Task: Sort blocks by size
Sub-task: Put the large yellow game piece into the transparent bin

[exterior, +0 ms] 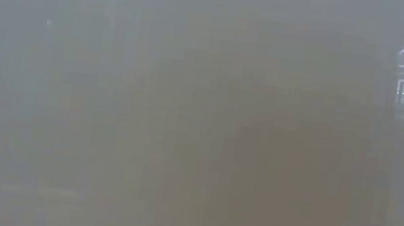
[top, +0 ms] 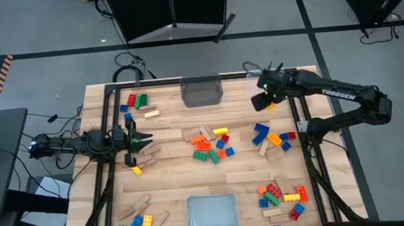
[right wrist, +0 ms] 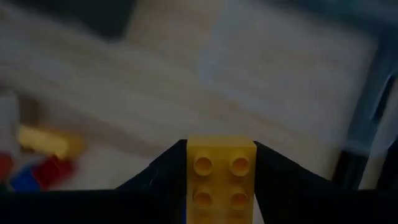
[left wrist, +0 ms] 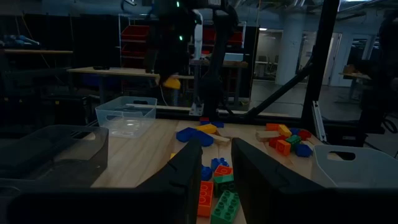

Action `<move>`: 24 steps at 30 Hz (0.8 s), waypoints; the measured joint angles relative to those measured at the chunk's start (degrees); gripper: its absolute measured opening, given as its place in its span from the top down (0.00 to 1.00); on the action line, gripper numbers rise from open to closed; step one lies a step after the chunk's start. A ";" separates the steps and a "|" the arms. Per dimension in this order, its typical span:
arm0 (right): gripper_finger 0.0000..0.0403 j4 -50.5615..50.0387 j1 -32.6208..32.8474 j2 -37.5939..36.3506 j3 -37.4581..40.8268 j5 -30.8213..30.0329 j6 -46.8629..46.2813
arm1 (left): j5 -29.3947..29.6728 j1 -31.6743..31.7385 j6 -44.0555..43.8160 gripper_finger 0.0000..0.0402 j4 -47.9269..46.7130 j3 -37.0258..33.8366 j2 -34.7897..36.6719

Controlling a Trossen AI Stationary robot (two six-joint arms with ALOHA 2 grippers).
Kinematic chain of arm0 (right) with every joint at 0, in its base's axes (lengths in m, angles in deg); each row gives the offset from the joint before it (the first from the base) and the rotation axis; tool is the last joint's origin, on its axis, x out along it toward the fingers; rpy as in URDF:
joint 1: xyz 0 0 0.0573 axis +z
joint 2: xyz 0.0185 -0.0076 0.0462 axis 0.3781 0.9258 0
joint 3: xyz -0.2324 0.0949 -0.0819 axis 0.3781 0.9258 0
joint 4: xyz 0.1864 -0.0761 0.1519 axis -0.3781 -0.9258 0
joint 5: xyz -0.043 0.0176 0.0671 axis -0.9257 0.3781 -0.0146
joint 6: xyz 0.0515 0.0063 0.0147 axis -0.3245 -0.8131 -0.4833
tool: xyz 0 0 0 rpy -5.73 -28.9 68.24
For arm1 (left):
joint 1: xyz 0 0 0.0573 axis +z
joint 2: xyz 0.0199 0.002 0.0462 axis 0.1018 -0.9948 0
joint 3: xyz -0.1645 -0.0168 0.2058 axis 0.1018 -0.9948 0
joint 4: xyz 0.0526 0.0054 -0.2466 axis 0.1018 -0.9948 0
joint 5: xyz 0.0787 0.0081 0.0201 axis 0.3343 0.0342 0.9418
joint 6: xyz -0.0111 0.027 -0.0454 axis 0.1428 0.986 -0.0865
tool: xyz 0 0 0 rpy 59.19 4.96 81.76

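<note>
Studded bricks and tan wooden blocks lie in loose groups on the wooden table: at the middle [top: 212, 145], the right [top: 272, 138], the near right [top: 282, 197], the near left [top: 140, 220] and the far left [top: 136, 104]. My right gripper [right wrist: 221, 149] hangs above the table's far right part, shut on a yellow studded brick [right wrist: 221, 171], which also shows in the high view [top: 262, 102]. My left gripper [left wrist: 216, 163] waits raised at the table's left edge [top: 136, 141], its fingers a little apart with nothing between them. The low view shows only haze. My right gripper pinches the yellow brick between its two fingers, one on each of two opposite sides [right wrist: 191, 165]. The brick runs back between the fingers, studs toward the wrist camera. The fingers slant down from above. The brick is lifted clear of the table.
A clear bin [top: 201, 91] stands at the middle of the far edge and another [top: 212, 212] at the middle of the near edge. Bare wood lies between the block groups. Dark frame rails [top: 314, 162] run along the table's left and right sides.
</note>
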 joint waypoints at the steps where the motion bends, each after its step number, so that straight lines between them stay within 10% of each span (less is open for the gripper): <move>1: 0.60 0.14 -0.77 0.01 -1.14 -1.11 0.87 | 0.00 0.02 0.00 0.76 0.00 0.02 0.02; 14: 0.60 2.68 -25.42 7.04 -2.82 -1.14 14.70 | 0.00 0.01 -0.01 0.76 0.00 0.01 0.00; 24: 0.60 7.09 -27.39 21.11 -2.87 0.53 15.87 | 0.00 0.00 0.00 0.76 0.09 0.02 0.00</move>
